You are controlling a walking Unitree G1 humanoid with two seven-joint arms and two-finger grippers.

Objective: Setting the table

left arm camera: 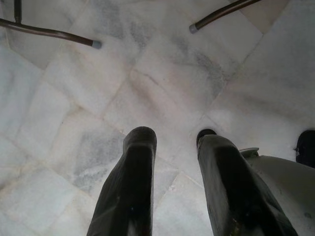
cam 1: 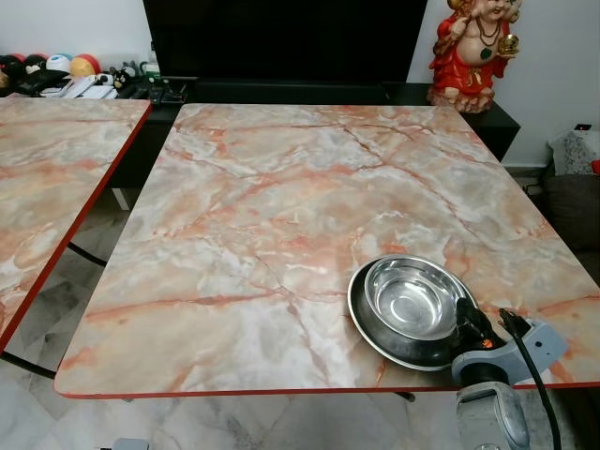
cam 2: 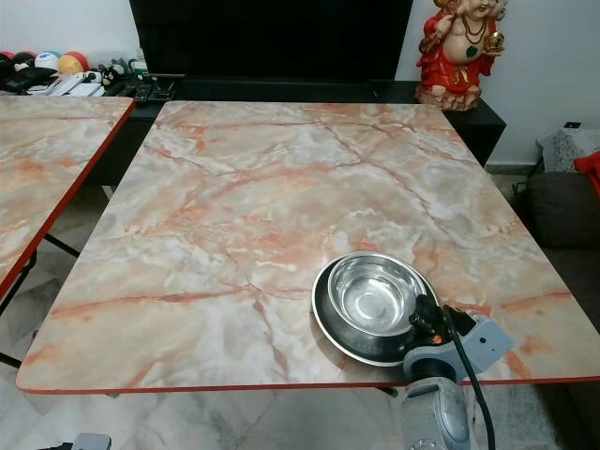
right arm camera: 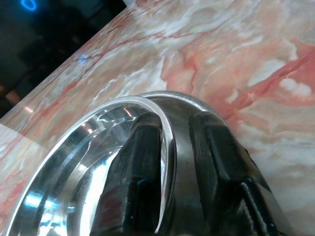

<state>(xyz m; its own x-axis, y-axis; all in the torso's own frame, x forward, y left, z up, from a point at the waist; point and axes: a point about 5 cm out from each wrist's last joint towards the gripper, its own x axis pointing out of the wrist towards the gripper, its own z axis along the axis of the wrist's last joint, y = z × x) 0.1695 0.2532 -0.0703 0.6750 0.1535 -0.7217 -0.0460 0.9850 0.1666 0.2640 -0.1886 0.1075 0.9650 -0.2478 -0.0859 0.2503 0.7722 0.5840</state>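
Steel bowl [cam 1: 410,299]: nested in a steel plate [cam 1: 370,325], at the marble table's [cam 1: 281,206] near edge. Right gripper [right arm camera: 174,147]: jaws clamped on the bowl's rim, one finger inside, one outside. Left gripper [left arm camera: 172,162]: jaws apart, hanging over the tiled floor [left arm camera: 98,88], below the table.

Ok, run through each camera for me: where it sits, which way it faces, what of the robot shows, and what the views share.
Left eye: on the head, looking down at the marble table; the right gripper grips the steel bowl.
Right eye: beside it, same scene; statue behind the table.
Left wrist: points down at the tiled floor past the left gripper, fingers apart.
Right wrist: looks along its fingers straddling the bowl's rim.
Shared: bowl and table in three views.
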